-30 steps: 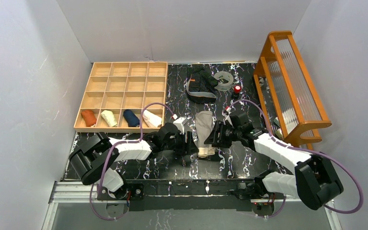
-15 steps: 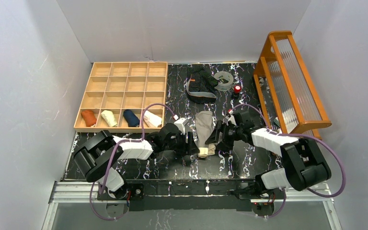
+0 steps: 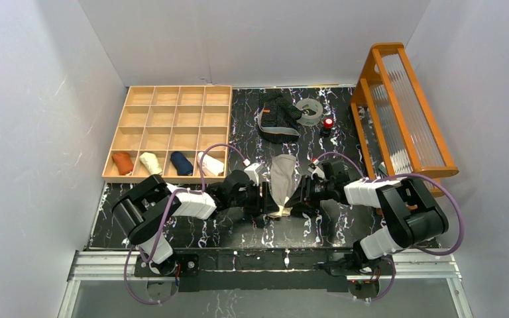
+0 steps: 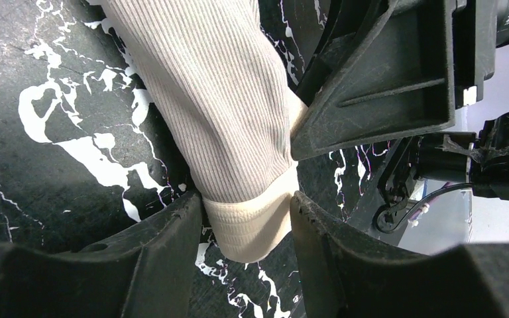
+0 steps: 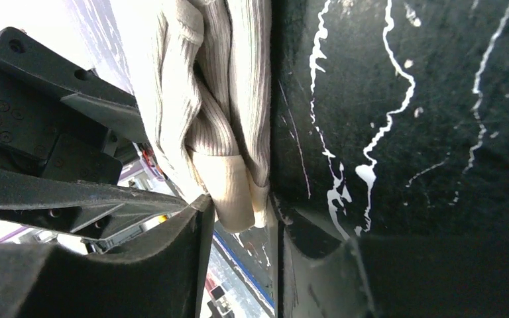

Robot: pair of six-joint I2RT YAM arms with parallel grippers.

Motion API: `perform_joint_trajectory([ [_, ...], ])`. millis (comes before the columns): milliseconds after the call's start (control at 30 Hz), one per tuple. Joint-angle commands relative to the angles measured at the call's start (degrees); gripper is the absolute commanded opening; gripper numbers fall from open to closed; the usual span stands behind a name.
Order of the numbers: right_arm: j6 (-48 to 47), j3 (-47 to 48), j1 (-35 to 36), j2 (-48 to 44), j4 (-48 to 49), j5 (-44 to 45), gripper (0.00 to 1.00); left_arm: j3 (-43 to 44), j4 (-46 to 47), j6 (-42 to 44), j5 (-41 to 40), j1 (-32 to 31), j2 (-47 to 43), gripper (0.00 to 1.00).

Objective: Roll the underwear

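1. The left gripper (image 4: 246, 205) is about half open. The pale band end of the beige underwear (image 3: 282, 175) fills that gap and touches both fingers, so I judge it held.
2. The beige underwear lies on the dark surface (image 3: 242, 132) between the two grippers. Its band end is at their fingertips and the rest of the cloth runs away beyond them.
3. The right gripper (image 5: 240, 199) comes in from the opposite side and pinches the same band end. Folded layers are bunched between its fingers, and its gap is narrower.
4. This looks like the start of the roll.
   - To do it well, both grippers should turn the band end over together at the same pace, with every layer caught.
   - The first turn should be tight and square across the cloth.
   - The pull should be light, so the free end stays flat on the surface instead of dragging toward the fingers.
5. The long axis runs crosswise to the line joining the two grippers.
   - The narrow band end points back toward the arm bases.
   - The wider end points away toward the black striped underwear (image 3: 276, 112), which lies well apart beyond it.
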Motion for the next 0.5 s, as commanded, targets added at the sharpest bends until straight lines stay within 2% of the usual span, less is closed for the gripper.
perform_joint_trajectory([
  [0, -0.39, -2.51, 0.11, 3.26, 0.68, 3.77, 0.48, -0.50, -2.24, 0.02, -0.37, -0.24, 1.63, 0.49],
  [67, 0.31, -2.59, 0.11, 3.69, 1.62, 2.66, 0.62, -0.85, -2.24, -0.15, -0.65, -0.63, 2.08, 0.49],
  [167, 1.23, -2.84, 0.11, 2.45, 2.54, 1.89, 0.67, -1.20, -1.33, -0.84, -1.81, -1.64, 1.94, 0.49],
  [333, 2.11, -2.77, 0.11, -1.43, 2.11, 2.71, 0.67, -1.56, 0.49, -2.90, -3.76, -2.09, 0.36, 0.53],
  [467, 2.72, -2.31, 0.24, -2.48, 0.89, 4.83, 0.59, 0.00, 0.45, -3.33, -3.40, -2.61, -0.01, 0.52],
])
